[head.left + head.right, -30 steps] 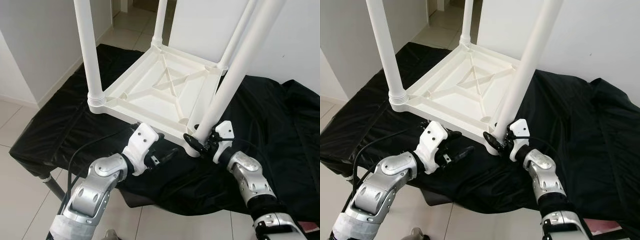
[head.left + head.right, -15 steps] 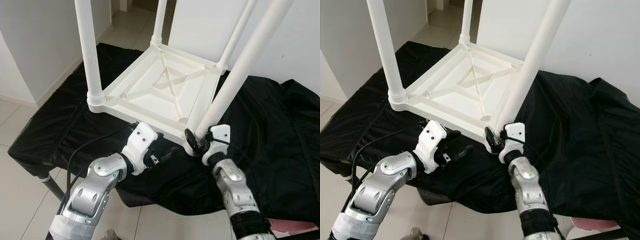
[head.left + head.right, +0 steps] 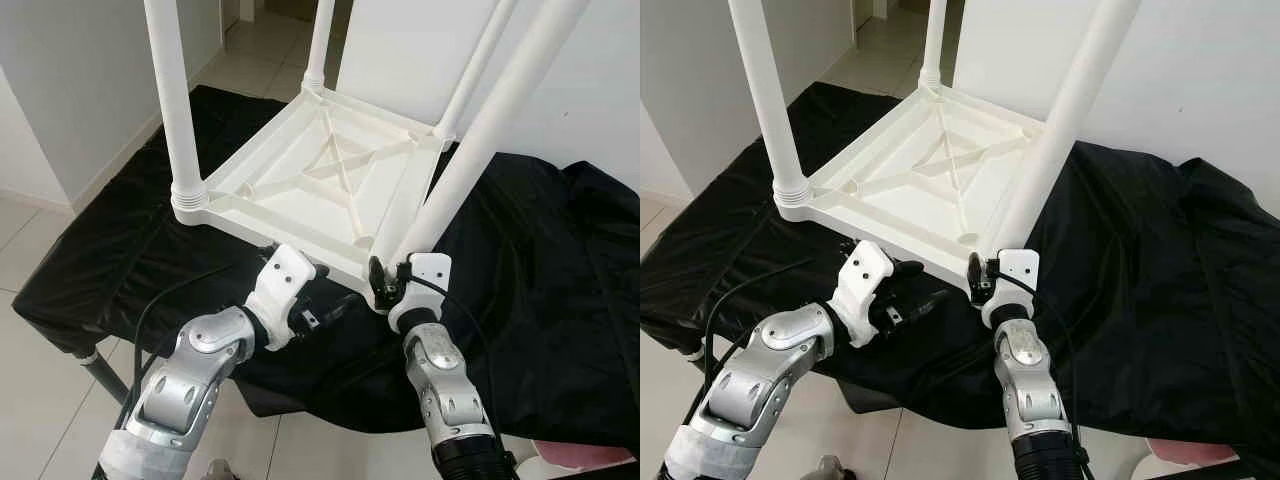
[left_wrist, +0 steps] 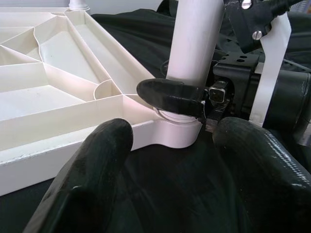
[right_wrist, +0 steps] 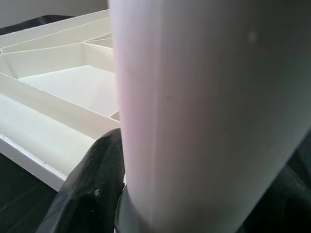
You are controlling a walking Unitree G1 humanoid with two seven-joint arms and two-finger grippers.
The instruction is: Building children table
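Black cloth [image 3: 120,260] covers the low table, with pale floor tiles [image 3: 30,400] around it and white walls [image 3: 70,80] behind. On the cloth lies the white plastic children's table top [image 3: 320,180], upside down, ribbed underside up, near the front edge. Three legs stand in its corner sockets: the left leg [image 3: 175,110], the far leg [image 3: 320,45] and the back right leg [image 3: 470,80]. The near right leg [image 3: 480,150] leans in its front corner socket [image 4: 177,131].

The right gripper [image 3: 385,285] is clenched around the foot of that leg, one finger [image 4: 170,97] wrapped across it. Since a second ago the right forearm has swung in from the right to stand almost straight below the socket, and the leg has tilted a little to the right.

The left gripper [image 3: 325,305] is held above the cloth just before the top's front edge, fingers [image 4: 102,165] spread apart, grasping nothing.
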